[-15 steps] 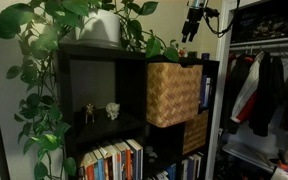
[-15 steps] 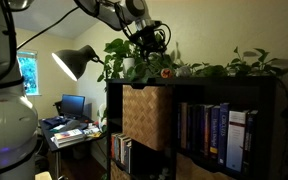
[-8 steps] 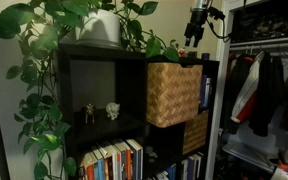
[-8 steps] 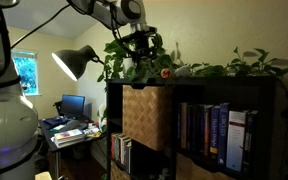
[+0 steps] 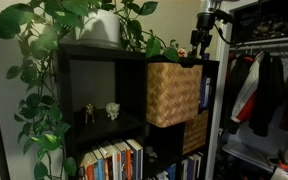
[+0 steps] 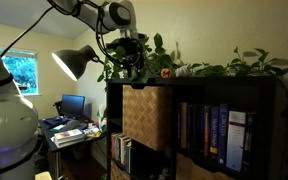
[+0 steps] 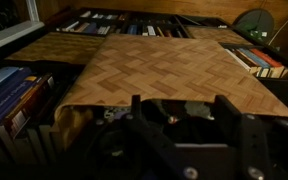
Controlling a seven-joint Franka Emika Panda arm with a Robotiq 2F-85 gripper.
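Observation:
My gripper [image 5: 200, 40] [image 6: 130, 56] hangs just above the top of a black cube shelf [image 5: 94, 52] [image 6: 234, 82], near its front edge and over a woven basket [image 5: 173, 92] [image 6: 146, 112]. In the wrist view the gripper [image 7: 179, 102] has its two dark fingers [image 7: 135, 106] spread apart with nothing between them. Below the gap lie the open top of the basket and the things inside it, among them a small red object [image 7: 171, 119]. That red object [image 6: 166, 72] [image 5: 181, 52] lies inside the basket, below the gripper. The woven basket [image 7: 164, 68] front stretches away below.
A trailing potted plant [image 5: 102, 26] [image 6: 134, 60] spreads over the shelf top and hangs down one side. Rows of books [image 5: 112, 160] [image 6: 216, 128] [image 7: 114, 22] fill lower cubes. Two small figurines [image 5: 100, 112] stand in an open cube. A desk lamp [image 6: 76, 62] and hanging clothes [image 5: 264, 90] flank the shelf.
The arm has moved out towards the shelf's front edge, away from the plant pot, and sunk a little lower. The fingers look slightly less wide than before.

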